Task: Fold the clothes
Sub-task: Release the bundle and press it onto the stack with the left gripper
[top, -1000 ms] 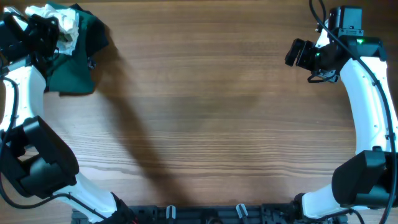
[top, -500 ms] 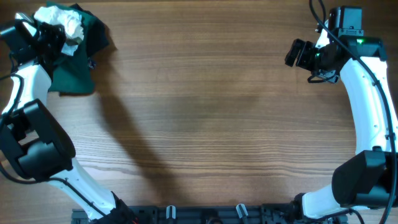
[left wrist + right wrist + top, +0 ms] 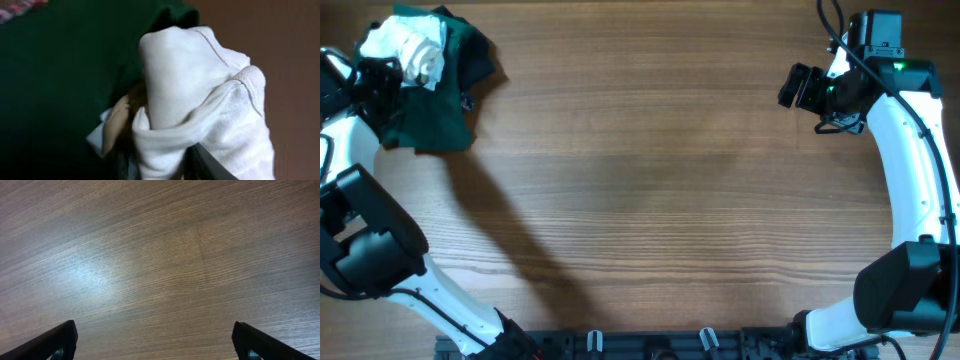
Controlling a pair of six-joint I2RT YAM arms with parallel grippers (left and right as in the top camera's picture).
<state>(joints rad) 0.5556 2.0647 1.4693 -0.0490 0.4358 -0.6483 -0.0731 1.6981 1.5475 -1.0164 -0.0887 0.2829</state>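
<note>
White garment [image 3: 405,45]: one, bunched into a lump with a tan fold showing (no clear long axis while crumpled). It lies directly ahead of the left gripper [image 3: 380,72], cloth not pinched, the fingers opening [image 3: 202,161]. Just behind and beside the fingers, partly under the lump: one dark green garment [image 3: 438,100]. Left arm is the nearer by far. Right gripper [image 3: 793,88]: one, jaws spread wide and empty, hanging over bare table [image 3: 160,255], well apart across its width.
</note>
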